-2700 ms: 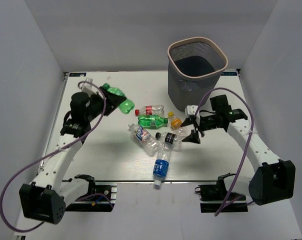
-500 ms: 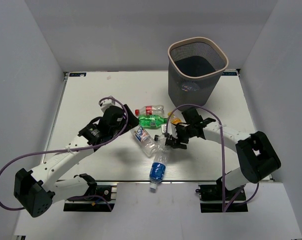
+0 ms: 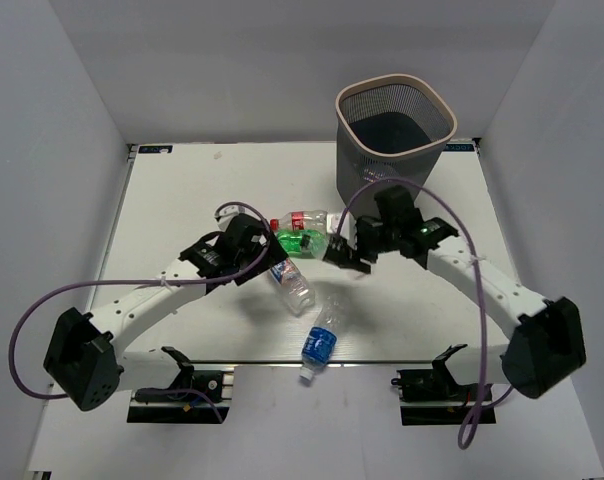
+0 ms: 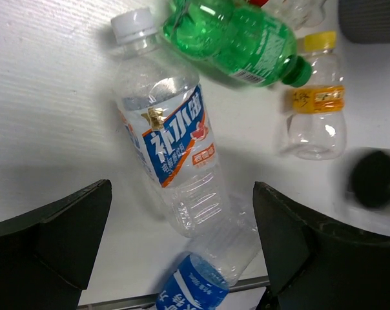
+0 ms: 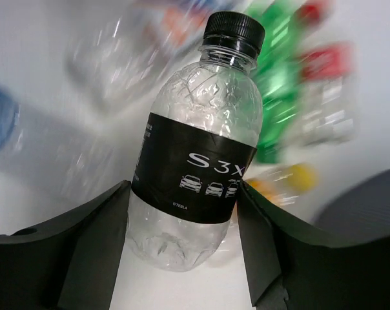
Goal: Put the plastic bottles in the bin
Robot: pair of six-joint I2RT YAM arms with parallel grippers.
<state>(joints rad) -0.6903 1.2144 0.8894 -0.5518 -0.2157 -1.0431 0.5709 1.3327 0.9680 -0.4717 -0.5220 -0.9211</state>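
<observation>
My right gripper (image 5: 182, 216) has its two dark fingers (image 5: 85, 239) pressed against either side of the small clear plastic bottle with a black label and black cap (image 5: 198, 161), so that one is gripped, close by the pile and well short of the tall dark grey mesh bin with the beige-pink rim (image 3: 422, 165). My left gripper (image 4: 182, 226) hangs with its jaws spread wide and nothing in them, right above the clear bottle with a white cap and blue-and-red label (image 4: 172, 148). Lying on the white table (image 3: 182, 190) I count that one, a translucent green bottle (image 4: 246, 39), a squat clear bottle with a yellow cap and orange label (image 4: 318, 110), a clear red-labelled bottle (image 3: 304, 219) and a blue-labelled bottle (image 3: 320, 346) by the near edge. What sits in the bin I can't tell; a pale, shiny shape shows through its mesh, low down. I'd call it early going: one in hand, five to fetch.
</observation>
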